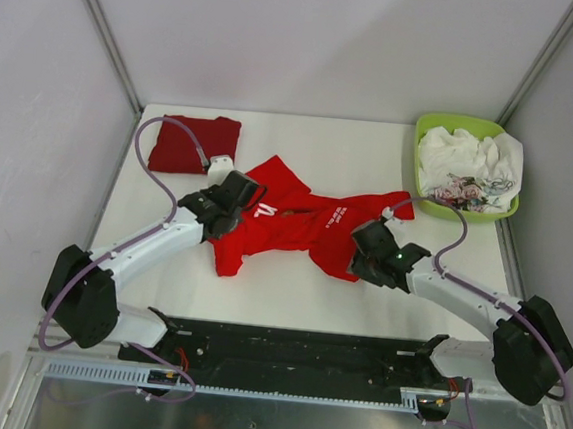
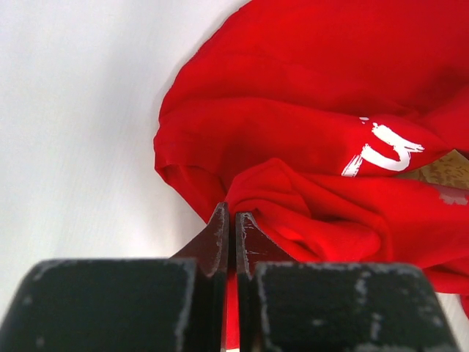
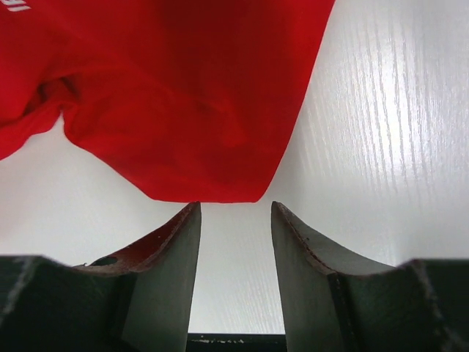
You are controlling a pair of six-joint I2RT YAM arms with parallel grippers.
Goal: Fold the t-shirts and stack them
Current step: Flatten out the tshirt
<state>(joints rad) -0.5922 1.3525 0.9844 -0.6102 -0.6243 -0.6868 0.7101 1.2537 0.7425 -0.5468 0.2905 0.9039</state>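
Your left claw (image 2: 231,220) pinches a fold of the bright red t-shirt (image 1: 296,225), its print mostly buried in creases. Right claw (image 3: 234,213) gapes just short of its hem, bare table (image 3: 366,110) alongside; darker red t-shirt (image 1: 187,144) lies folded beyond its far-left edge.

White lettering (image 2: 381,149) on the bright red t-shirt (image 1: 287,231) is crumpled into folds. Only broken brush strokes and rows of small print show and no whole word is legible. Nothing else is readable.

A lab test cell: grey panels (image 1: 322,37) on metal struts (image 1: 102,33) enclose the table (image 1: 290,285).
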